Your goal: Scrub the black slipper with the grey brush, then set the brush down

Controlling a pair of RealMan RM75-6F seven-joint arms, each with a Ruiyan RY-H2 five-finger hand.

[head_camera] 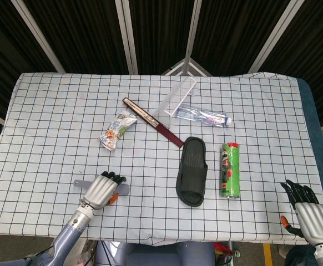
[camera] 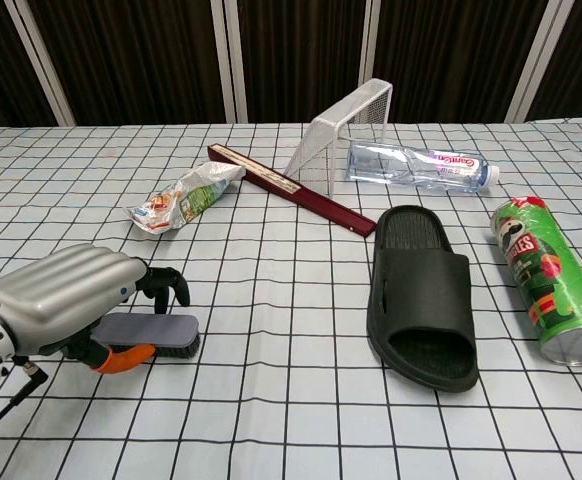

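We are curling our left hand [camera: 66,298] over the flat grey brush [camera: 151,332], nine o'clock of the black slipper [camera: 421,295], grip unclear.

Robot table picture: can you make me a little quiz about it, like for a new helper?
1. True or false: the black rubber slipper lies right of the grey scrubbing brush.
2. Which hand is over the brush? A. left hand B. right hand
3. Fill in: the green crisp can lies on its ____.

Key: 1 true; 2 A; 3 side.
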